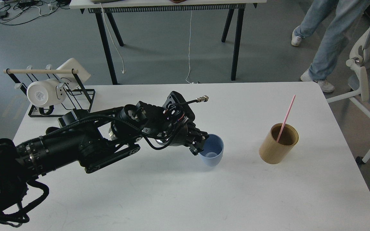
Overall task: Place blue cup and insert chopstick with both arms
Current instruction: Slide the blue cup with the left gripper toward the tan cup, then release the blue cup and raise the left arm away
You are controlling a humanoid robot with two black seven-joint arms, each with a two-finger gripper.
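The blue cup [212,150] stands upright, mouth up, near the middle of the white table [185,192], at or just above its surface. My left gripper [202,144] reaches in from the left and is shut on the cup's left rim. The pink chopstick [286,117] leans up and to the right out of the tan cylinder holder [278,144], which stands to the right of the cup. My right arm is out of view.
A black wire rack [59,96] with a pale wooden rod and white dishes stands at the table's back left corner. A person's legs [329,38] and an office chair [368,64] are beyond the right edge. Another table stands behind.
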